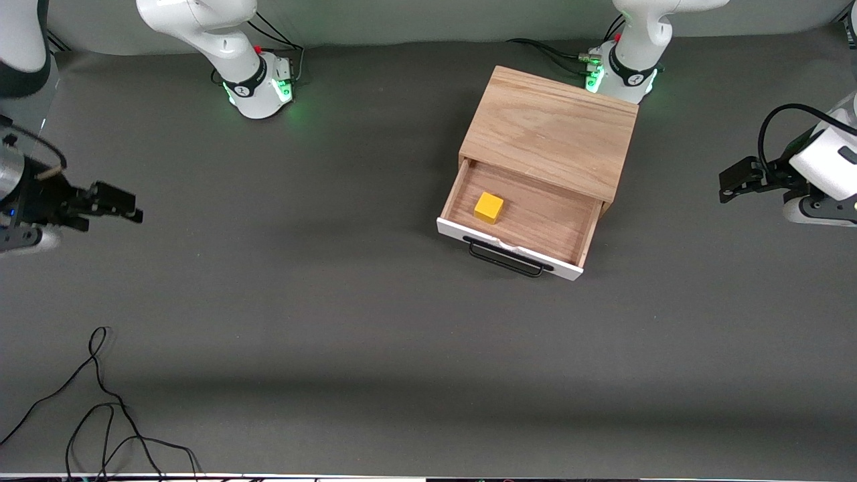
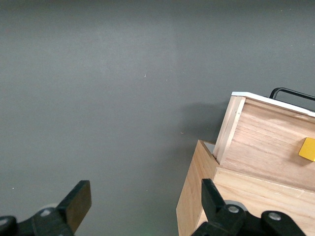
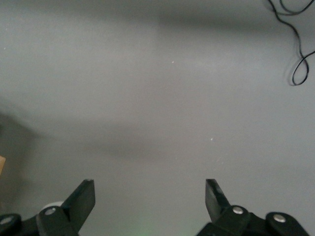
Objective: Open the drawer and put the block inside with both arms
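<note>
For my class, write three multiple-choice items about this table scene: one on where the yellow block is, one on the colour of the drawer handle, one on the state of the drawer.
1. Where is the block?
A. on top of the wooden box
B. inside the drawer
C. in the left gripper

2. What colour is the handle?
A. black
B. white
C. yellow

3. What state is the drawer in?
A. shut
B. lifted out of the box
C. pulled open

Answers:
1. B, the cube lies on the drawer's wooden floor.
2. A, a black bar sits on the white front panel.
3. C, the tray sticks out of the wooden box with its inside showing.
</note>
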Robot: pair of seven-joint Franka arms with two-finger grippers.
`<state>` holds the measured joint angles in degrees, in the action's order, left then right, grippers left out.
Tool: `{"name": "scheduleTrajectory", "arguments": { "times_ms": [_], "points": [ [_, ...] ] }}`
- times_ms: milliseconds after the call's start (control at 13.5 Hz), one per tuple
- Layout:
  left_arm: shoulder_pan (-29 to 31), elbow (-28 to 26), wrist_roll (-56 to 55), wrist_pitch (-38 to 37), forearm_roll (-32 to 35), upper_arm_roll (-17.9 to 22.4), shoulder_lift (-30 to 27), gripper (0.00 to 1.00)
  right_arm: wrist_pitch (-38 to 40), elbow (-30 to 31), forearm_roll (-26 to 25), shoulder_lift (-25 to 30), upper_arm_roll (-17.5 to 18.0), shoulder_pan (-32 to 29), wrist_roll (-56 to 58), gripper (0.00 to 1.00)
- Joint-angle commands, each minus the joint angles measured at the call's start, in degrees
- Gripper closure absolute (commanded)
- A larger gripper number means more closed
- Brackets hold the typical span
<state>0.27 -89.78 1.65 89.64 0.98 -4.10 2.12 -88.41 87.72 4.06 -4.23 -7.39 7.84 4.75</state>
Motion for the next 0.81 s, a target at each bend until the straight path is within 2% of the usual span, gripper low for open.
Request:
{"name": "scheduleTrajectory", "arguments": {
  "times_ms": [0, 296, 739],
  "points": [
    [-0.8, 0.1, 1.0, -1.1, 0.0, 0.7, -0.9, 0.00, -4.1, 7.6, 0.3, 5.0, -0.4, 1.0, -1.5, 0.01],
    [-0.9, 0.2, 1.0, -1.3, -0.1, 0.7, -1.0, 0.00, -4.0, 6.1, 0.2, 4.0, -0.8, 0.1, -1.5, 0.01],
    [-1.0, 0.5, 1.0, -1.7, -0.2, 0.7, -0.9, 0.00, -3.9, 3.4, -1.0, 2.4, -4.7, 0.2, -1.2, 0.00]
  ]
}}
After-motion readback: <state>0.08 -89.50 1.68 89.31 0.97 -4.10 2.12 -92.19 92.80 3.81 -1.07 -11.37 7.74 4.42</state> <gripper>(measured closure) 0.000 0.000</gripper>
